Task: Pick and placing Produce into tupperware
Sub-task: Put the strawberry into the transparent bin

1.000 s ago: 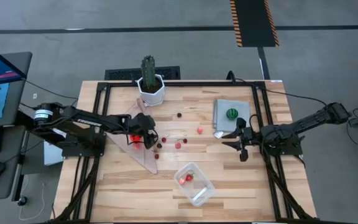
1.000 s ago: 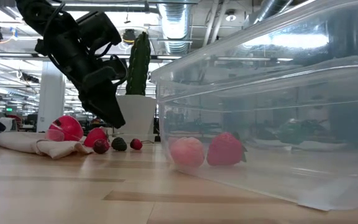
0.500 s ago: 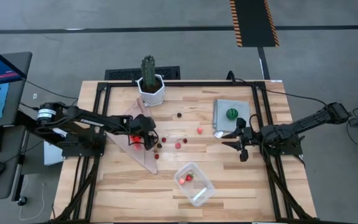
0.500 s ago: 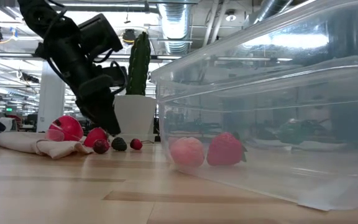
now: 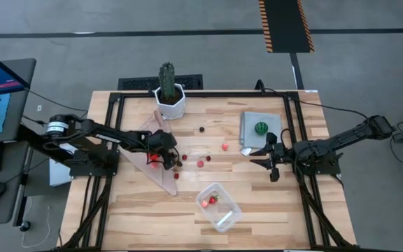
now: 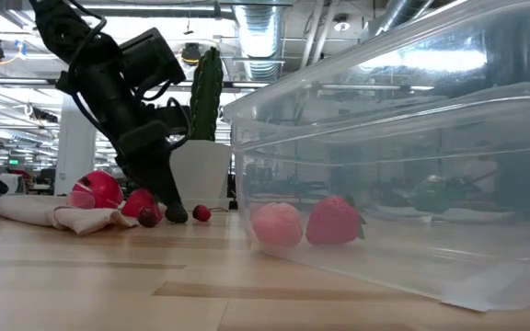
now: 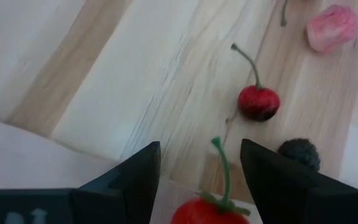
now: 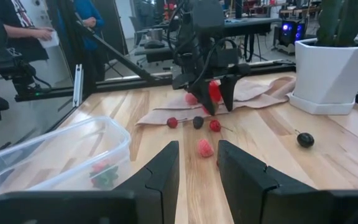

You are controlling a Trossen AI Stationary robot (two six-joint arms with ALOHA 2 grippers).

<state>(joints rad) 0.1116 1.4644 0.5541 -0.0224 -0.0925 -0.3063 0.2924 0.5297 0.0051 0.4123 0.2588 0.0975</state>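
Note:
Small produce lies scattered mid-table: a red stemmed piece at the edge of a beige cloth, a cherry, a dark berry and a pink piece. My left gripper is open, pointing steeply down, one finger on either side of the red stemmed piece without touching it. The clear tupperware stands near the front edge with a pink piece and a strawberry inside. A green striped ball rests on a grey mat. My right gripper waits open at the right.
A cactus in a white pot stands at the far edge behind the cloth. A larger pink-red ball sits on the cloth. More red pieces and a dark berry lie on bare wood between the arms.
My left gripper has sunk a little toward the table, over the red stemmed piece at the cloth's edge, its fingers still apart. The produce has not moved.

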